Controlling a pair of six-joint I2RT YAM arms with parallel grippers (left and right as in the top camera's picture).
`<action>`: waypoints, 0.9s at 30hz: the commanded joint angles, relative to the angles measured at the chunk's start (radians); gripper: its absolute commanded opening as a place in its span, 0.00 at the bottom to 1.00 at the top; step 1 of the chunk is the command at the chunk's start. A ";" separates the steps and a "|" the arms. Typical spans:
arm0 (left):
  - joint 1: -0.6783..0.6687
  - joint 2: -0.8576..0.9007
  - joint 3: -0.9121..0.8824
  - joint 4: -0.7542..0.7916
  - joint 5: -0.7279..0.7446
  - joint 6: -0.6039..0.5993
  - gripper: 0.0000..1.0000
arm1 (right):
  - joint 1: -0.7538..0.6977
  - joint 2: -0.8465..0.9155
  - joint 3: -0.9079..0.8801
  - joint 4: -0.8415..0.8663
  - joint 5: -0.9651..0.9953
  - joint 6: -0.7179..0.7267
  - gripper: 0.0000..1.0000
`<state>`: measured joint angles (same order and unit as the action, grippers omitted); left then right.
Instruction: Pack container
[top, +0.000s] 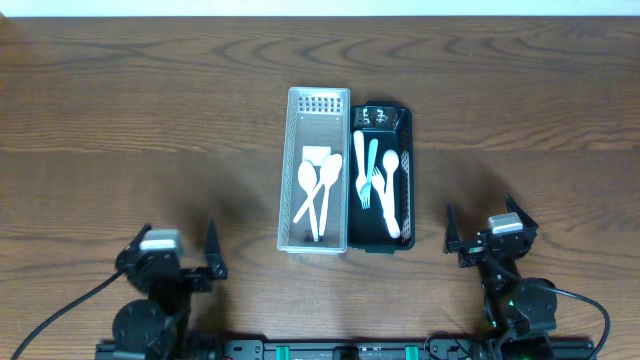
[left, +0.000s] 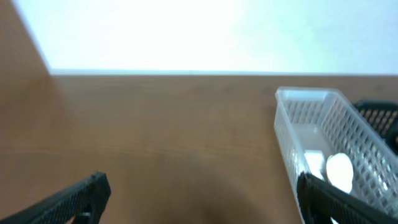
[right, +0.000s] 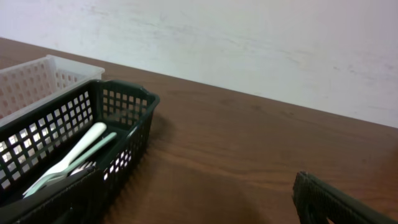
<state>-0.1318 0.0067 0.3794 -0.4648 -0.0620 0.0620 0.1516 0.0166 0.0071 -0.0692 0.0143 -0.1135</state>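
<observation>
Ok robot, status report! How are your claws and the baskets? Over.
Left claw and right claw open, empty. White basket holds spoons, black basket mixed cutlery. Nothing blocking them.

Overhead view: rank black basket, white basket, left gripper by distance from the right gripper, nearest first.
From the right gripper:
1. black basket, just to its left, further up the table.
2. white basket, beside the black one, centre.
3. left gripper, opposite end of the near edge.
</observation>
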 joint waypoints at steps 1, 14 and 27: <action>0.004 -0.005 -0.107 0.167 0.079 0.182 0.98 | -0.008 -0.004 -0.002 -0.005 -0.008 -0.007 0.99; 0.004 -0.005 -0.375 0.391 0.112 0.193 0.98 | -0.008 -0.004 -0.002 -0.005 -0.008 -0.007 0.99; 0.004 -0.005 -0.375 0.396 0.111 0.040 0.98 | -0.008 -0.004 -0.002 -0.005 -0.008 -0.007 0.99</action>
<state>-0.1318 0.0101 0.0177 -0.0261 0.0498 0.1562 0.1516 0.0170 0.0071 -0.0689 0.0139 -0.1135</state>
